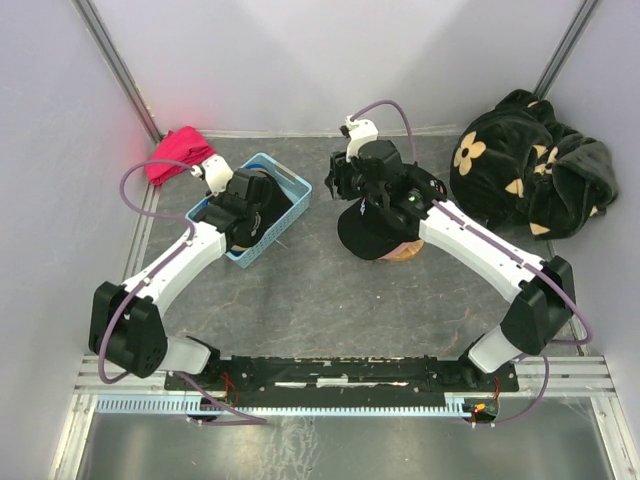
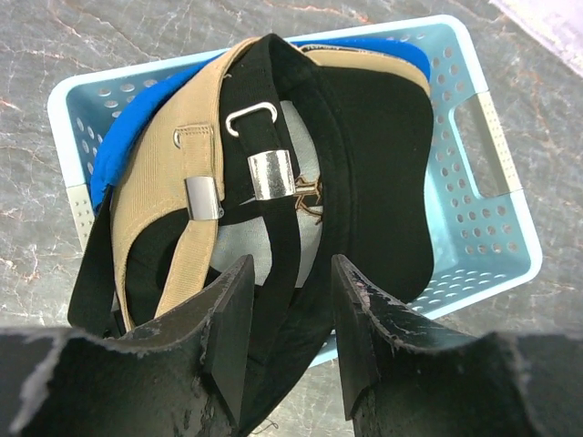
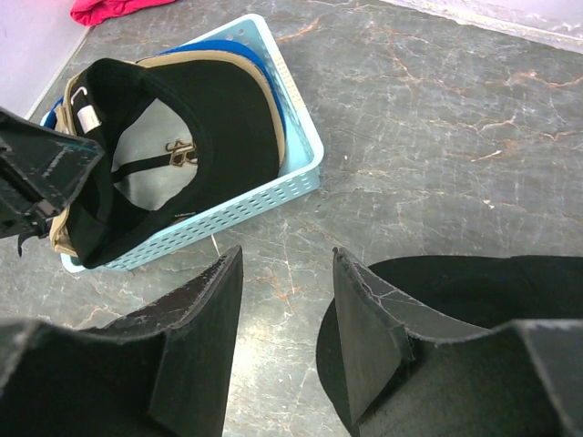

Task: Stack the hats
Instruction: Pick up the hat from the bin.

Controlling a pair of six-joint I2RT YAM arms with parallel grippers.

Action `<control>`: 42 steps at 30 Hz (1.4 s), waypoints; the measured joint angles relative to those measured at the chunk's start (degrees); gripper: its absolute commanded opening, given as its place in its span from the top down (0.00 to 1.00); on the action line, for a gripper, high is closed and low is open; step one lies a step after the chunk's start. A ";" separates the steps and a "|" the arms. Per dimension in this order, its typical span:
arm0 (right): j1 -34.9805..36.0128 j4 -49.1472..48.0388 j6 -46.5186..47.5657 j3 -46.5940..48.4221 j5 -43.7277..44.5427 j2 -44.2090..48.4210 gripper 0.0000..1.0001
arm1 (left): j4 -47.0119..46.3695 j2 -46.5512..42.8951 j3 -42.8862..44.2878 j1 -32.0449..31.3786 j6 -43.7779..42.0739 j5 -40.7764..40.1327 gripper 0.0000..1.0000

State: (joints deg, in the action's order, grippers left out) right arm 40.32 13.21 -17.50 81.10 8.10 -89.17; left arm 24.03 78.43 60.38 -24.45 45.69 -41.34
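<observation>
— Hats, left to right: where are they?

— Far left lies a red-pink cloth bundle (image 1: 180,155) (not a hat). Just right of it, the light blue basket (image 2: 465,237) holds three, nested upside down: a blue cap (image 2: 118,146) outermost, a tan cap (image 2: 191,118) inside it, and an inner black cap (image 2: 383,164) on top.

— And the left hand?

— The left hand (image 2: 287,282) hangs over the basket, fingers parted. The inner black cap's back strap runs between them, not pinched.

— Further right?

— The other black cap (image 3: 474,291) sits on the grey surface (image 3: 437,137) near the centre, with a pinkish-tan edge showing beneath it (what it belongs to, I cannot tell). The right hand (image 3: 284,264) hovers just above it, fingers apart, holding nothing. Far right sits black plush fabric (image 1: 530,165) with beige flowers.
</observation>
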 measured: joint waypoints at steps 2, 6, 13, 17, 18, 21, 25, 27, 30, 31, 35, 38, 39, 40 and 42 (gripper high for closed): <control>0.61 -0.13 0.20 0.11 0.20 -0.44 0.48 | 0.09 1.05 0.00 0.07 0.00 0.09 0.52; 1.49 -0.24 0.48 0.11 0.70 -0.76 0.48 | 0.20 2.91 0.00 0.31 0.00 0.48 0.51; 2.73 -0.39 0.94 0.11 1.38 -0.81 0.48 | 0.00 4.48 -0.02 0.52 0.02 0.42 0.51; 3.21 -0.66 1.11 0.11 1.68 -0.81 0.48 | -0.50 4.74 -0.02 0.72 0.02 -0.15 0.52; 3.30 -0.70 1.14 0.11 1.68 -0.81 0.48 | -0.63 4.94 -0.02 0.76 0.02 -0.24 0.53; 3.69 -0.70 1.16 0.11 1.97 -0.81 0.48 | -1.25 5.51 -0.17 0.76 0.02 -0.57 0.54; 4.28 -0.72 1.27 0.11 2.40 -0.81 0.48 | -2.03 5.57 -0.85 0.96 0.02 -0.74 0.57; 4.76 -0.70 1.31 0.11 2.54 -0.81 0.48 | -2.56 5.75 -1.11 1.11 0.02 -1.01 0.67; 5.57 -0.70 1.33 0.11 2.58 -0.81 0.48 | -3.63 5.97 -1.55 1.38 0.00 -1.22 0.88; 5.84 -0.72 1.36 0.11 2.60 -0.81 0.48 | -3.87 6.03 -1.66 1.51 -0.13 -1.38 0.92; 6.58 -0.72 1.42 0.11 2.97 -0.81 0.48 | -4.85 6.05 -1.95 1.57 -0.48 -1.73 0.97; 6.95 -0.74 1.49 0.09 3.08 -0.81 0.49 | -5.27 6.05 -1.97 1.60 -0.59 -1.73 0.97; 6.99 -0.76 1.51 0.04 3.10 -0.81 0.49 | -5.46 6.05 -1.97 1.60 -0.68 -1.73 0.97; 7.10 -1.01 1.51 -0.11 3.13 -0.81 0.49 | -5.62 6.05 -1.97 1.60 -0.76 -1.70 0.97; 7.30 -1.79 1.51 -0.61 3.06 -0.79 0.49 | -5.92 5.99 -1.97 1.60 -0.98 -1.64 0.97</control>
State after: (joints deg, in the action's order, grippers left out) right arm 47.62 11.42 -15.99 80.49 11.16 -89.95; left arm 18.11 84.42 58.41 -22.85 44.71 -42.98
